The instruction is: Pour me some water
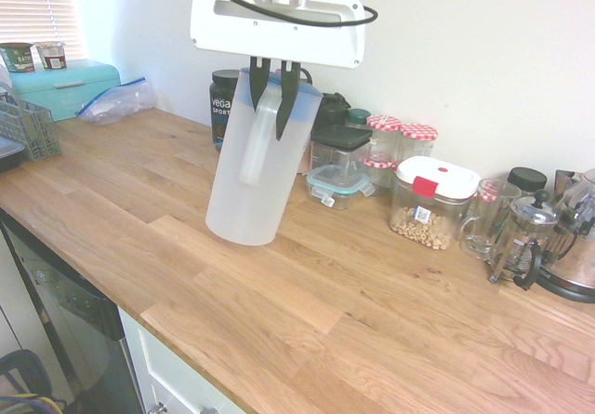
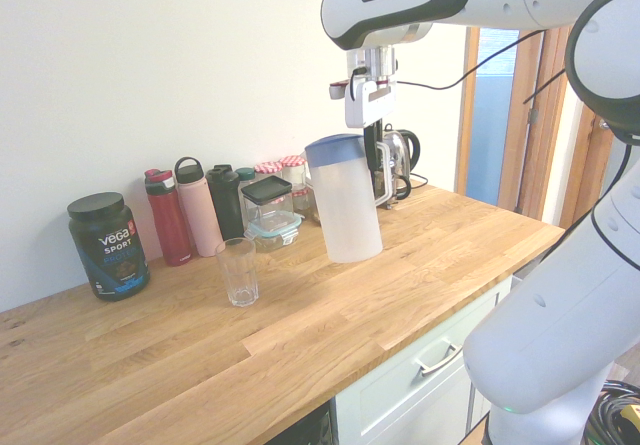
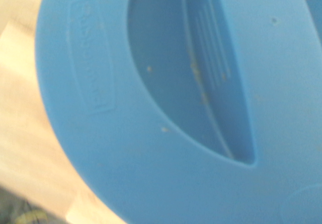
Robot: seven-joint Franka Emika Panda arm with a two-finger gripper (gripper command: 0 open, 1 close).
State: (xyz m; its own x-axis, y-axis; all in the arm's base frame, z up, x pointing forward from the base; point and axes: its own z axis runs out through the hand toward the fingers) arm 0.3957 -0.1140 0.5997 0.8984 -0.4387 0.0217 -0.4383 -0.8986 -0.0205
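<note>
from the second exterior view's side, nearest is the pale green drawer front with a curved metal handle (image 2: 425,370), under the long light-brown wooden counter (image 2: 300,315). on the counter stands the clear, empty-looking drinking glass (image 2: 240,277), upright, and near it, closer to the wall, the round black tub with "vega sport" on its label (image 2: 108,250). next comes the tall frosted plastic pitcher with a blue lid (image 2: 345,215), well apart from the glass; it leans, its top toward the wall-side bottles in this view, and i cannot tell whether its base touches the wood. the dark two-finger gripper (image 1: 269,120) reaches down from above and pinches the pitcher by its pale upright handle (image 1: 259,140), one finger on each side. the wrist view is filled by the blue lid (image 3: 166,173), with its curved recess. behind, along the wall, stand the slim red bottle (image 2: 170,225), the pink bottle with a black loop cap (image 2: 200,215) and the black bottle (image 2: 226,205). beside these are the clear box with a black lid (image 2: 268,190), the low clear box with a teal-edged lid (image 2: 275,230) and the jars with red-and-white checked lids (image 2: 292,162). farther off, past the pitcher, is the shiny metal kettle with a black handle (image 2: 406,150).
</note>
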